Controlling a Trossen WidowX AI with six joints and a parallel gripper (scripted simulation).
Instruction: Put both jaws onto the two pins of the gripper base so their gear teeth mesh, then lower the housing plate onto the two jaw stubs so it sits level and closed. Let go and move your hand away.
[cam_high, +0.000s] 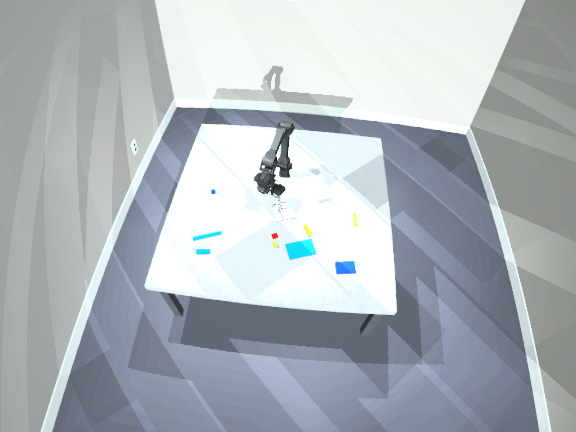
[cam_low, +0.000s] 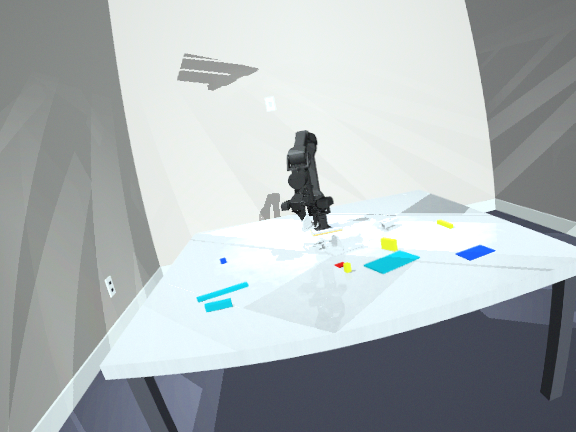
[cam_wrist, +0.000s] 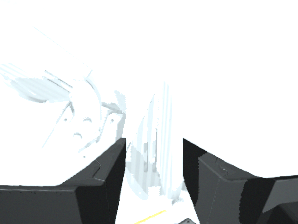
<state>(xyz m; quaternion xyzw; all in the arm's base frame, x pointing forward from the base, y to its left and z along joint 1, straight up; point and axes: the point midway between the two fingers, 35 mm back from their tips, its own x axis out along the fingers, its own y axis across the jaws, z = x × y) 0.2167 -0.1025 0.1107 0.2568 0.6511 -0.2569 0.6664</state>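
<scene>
My gripper (cam_high: 271, 192) (cam_low: 306, 219) (cam_wrist: 151, 143) is shut on a white ribbed part (cam_low: 307, 224) (cam_wrist: 164, 135), by its shape one of the jaws, and holds it above the table. The white gripper base assembly (cam_high: 283, 209) (cam_low: 334, 244) stands just in front of the arm. In the wrist view, white parts with small round holes (cam_wrist: 95, 131) show left of the held jaw. Glare washes out the white parts, so the pins, the gear teeth and the other jaw's seating cannot be told. The housing plate cannot be told apart from the other white parts.
A separate white part (cam_high: 324, 199) (cam_low: 387, 224) lies to the right. Yellow blocks (cam_high: 307, 230) (cam_low: 389, 244), a red piece (cam_high: 274, 235), a cyan plate (cam_high: 300, 249) (cam_low: 392, 262) and a blue plate (cam_high: 345, 267) lie toward the front. Cyan bars (cam_high: 207, 235) and a blue cube (cam_high: 213, 191) are left.
</scene>
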